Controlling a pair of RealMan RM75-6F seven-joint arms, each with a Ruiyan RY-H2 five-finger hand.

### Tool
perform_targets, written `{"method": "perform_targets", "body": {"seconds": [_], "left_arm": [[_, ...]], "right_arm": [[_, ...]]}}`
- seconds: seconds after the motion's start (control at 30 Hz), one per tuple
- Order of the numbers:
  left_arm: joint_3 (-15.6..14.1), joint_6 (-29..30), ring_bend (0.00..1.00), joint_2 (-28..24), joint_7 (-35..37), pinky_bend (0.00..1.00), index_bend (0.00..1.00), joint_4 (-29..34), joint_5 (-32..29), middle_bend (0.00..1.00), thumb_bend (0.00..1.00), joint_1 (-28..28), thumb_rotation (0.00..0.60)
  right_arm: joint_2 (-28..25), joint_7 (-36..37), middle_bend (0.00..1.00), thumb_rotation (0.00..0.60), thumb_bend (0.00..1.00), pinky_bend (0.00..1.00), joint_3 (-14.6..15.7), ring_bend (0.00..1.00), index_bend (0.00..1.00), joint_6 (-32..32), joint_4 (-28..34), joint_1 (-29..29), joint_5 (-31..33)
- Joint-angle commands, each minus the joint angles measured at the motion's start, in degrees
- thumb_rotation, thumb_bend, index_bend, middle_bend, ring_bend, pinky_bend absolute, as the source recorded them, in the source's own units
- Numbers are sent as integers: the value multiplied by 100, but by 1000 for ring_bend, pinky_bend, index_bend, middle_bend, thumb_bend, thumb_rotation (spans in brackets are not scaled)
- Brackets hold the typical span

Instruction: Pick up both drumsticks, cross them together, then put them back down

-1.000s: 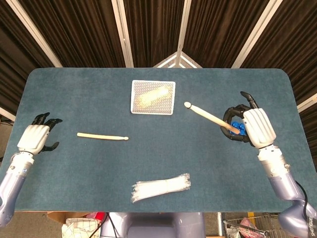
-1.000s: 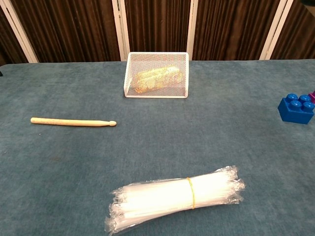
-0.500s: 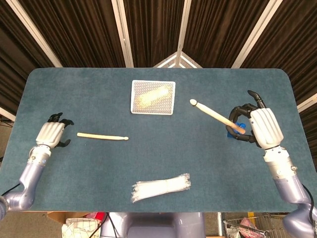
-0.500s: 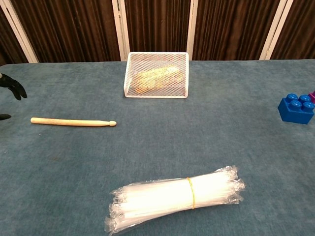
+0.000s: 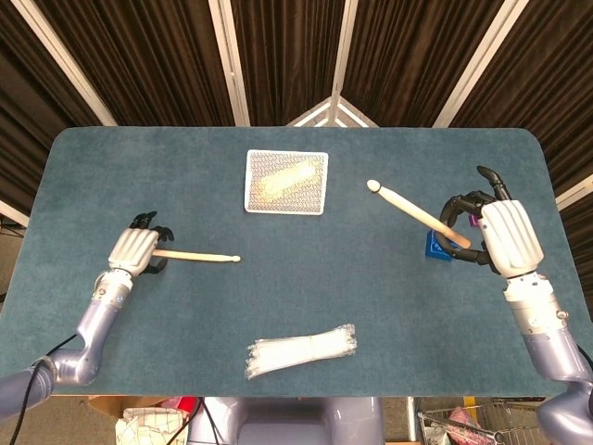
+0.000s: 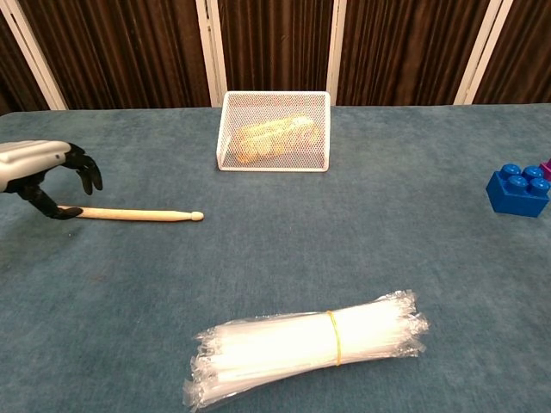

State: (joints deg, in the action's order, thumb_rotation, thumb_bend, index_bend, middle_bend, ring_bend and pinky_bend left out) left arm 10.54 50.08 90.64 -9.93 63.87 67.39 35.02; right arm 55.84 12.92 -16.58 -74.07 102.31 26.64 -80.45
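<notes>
Nearest me lies one bundle of clear straws (image 6: 306, 346). Two drumsticks: one (image 6: 138, 214) flat on the table, my left hand (image 5: 135, 249) over its butt, fingers arched apart, not gripping. My right hand (image 5: 491, 236) grips the other (image 5: 414, 212), lifted. Farthest, one mesh basket (image 6: 274, 131).

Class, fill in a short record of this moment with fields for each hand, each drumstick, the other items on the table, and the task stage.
left hand: over the butt end of the table drumstick, fingers apart, no grip yet
right hand: holds the raised drumstick, tip pointing up and left
table drumstick: lying flat on the blue table
other items: mesh basket, bundle of clear straws, blue brick
stage: one stick lifted, not yet crossed
</notes>
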Motion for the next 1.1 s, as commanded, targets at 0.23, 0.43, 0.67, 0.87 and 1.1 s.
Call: {"method": "perform_targets", "body": {"seconds": [0.23,0.43,0.67,0.87,1.1], "left_arm": [[-53,84,0,241,-382,17,431,-107,-52,409,477,107,600],[-109,163,31,327,-878,17,475,-156,-196,461,486,129,600],[-237,301,32,340,-1718,14,492,-304,-329,481,502,151,600],[-263,412,32,368,-2201,13,492,-299,-469,480,502,152,600],[-264,401,32,393,-2359,13,490,-235,-538,475,502,190,600]], "right_arm": [[43,97,634,600,456,90,37,485,682,-28,-141,-48,-10],[-14,160,635,600,457,90,27,486,683,-64,-160,-84,-24],[-20,181,638,600,456,90,27,487,687,-35,-172,-77,-23],[32,119,639,600,456,90,42,487,686,-14,-160,-62,-18],[62,79,640,600,456,90,63,487,687,-25,-145,-69,-42]]}}
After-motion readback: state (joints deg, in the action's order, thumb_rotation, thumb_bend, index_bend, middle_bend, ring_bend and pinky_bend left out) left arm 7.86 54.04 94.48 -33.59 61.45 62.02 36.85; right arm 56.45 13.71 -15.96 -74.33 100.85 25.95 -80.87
